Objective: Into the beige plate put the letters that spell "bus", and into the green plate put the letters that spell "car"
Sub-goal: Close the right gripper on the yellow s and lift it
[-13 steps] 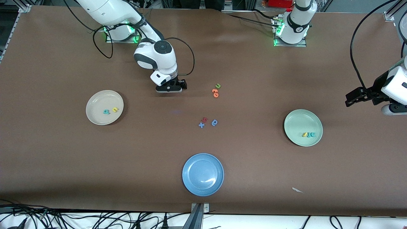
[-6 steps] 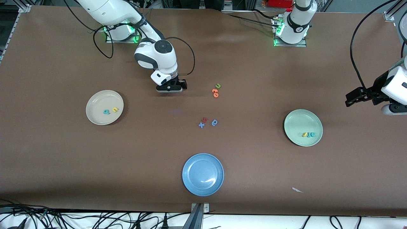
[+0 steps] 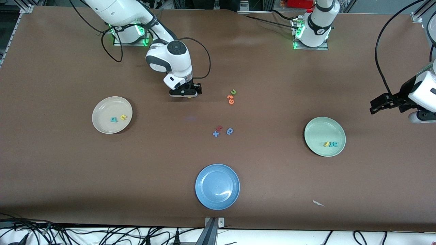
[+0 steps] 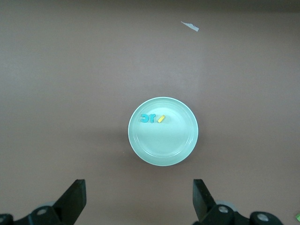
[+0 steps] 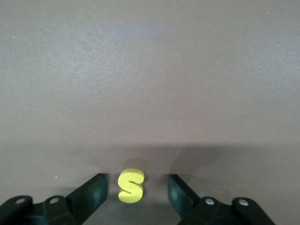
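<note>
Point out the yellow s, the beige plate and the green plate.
yellow s [image 5: 130,186]: right wrist view, letter's middle.
beige plate [image 3: 104,110]: front view, bare inner surface.
green plate [image 4: 164,140]: left wrist view, bare inner surface.

Our right arm reaches from its base down toward the middle of the table, its wrist bent so that the right gripper points straight down and sits low at the table's surface. Its two black fingers stand apart, one on each side of the yellow s, with a gap showing between each finger and the letter; neither pad touches it.

Our left arm waits at its own end of the table, its forearm raised and the left gripper held high above the table, jaws spread wide and holding nothing, its fingers well apart.
</note>
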`<state>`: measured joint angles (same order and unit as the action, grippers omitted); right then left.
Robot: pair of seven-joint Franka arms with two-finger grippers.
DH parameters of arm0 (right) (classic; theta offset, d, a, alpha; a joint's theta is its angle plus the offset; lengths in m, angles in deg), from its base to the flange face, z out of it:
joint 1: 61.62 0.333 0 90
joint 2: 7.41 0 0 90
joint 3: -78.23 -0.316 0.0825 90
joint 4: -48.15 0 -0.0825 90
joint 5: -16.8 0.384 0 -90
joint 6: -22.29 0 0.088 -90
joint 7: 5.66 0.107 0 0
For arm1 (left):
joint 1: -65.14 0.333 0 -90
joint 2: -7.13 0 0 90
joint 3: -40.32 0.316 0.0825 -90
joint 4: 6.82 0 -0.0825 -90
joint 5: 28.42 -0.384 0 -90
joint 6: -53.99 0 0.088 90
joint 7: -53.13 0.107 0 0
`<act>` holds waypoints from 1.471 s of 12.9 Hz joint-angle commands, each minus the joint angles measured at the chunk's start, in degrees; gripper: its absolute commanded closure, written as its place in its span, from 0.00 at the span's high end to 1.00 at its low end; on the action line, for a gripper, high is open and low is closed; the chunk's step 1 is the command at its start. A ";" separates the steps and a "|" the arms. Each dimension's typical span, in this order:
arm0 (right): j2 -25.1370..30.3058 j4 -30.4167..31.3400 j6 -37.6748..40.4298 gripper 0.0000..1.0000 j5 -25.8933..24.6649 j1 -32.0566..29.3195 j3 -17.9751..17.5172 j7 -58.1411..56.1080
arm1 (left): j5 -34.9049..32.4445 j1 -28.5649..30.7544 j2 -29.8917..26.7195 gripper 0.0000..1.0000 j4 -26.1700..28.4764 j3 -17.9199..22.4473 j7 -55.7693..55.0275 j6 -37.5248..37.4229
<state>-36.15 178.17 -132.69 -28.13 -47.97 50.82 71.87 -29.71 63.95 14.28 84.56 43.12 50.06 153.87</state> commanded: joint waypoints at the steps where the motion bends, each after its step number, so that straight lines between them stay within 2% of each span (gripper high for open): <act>1: -0.88 0.06 -0.41 0.54 -2.26 0.06 -0.37 1.84 | 1.29 -0.22 -0.29 1.00 0.20 0.19 0.35 0.49; 7: -0.88 0.06 -0.41 0.07 -2.53 -0.03 -0.37 1.75 | 1.29 -0.22 -0.29 1.00 0.20 0.19 0.35 0.49; 11: -0.53 0.06 -0.33 0.05 -2.53 -0.03 -0.37 1.40 | 1.29 -0.22 -0.29 1.00 0.20 0.19 0.35 0.49; 14: 1.84 0.06 0.11 0.04 -2.53 -0.64 -0.37 -0.70 | 1.29 -0.22 -0.29 1.00 0.20 0.19 0.35 0.40; 19: 4.91 1.37 0.46 0.02 -2.44 -4.94 -0.45 -6.59 | 1.29 -0.22 -0.29 1.00 0.20 0.19 0.35 0.40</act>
<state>-33.93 177.82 -132.50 -29.56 -50.54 50.84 67.80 -29.71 63.94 14.28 84.56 43.12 50.06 153.87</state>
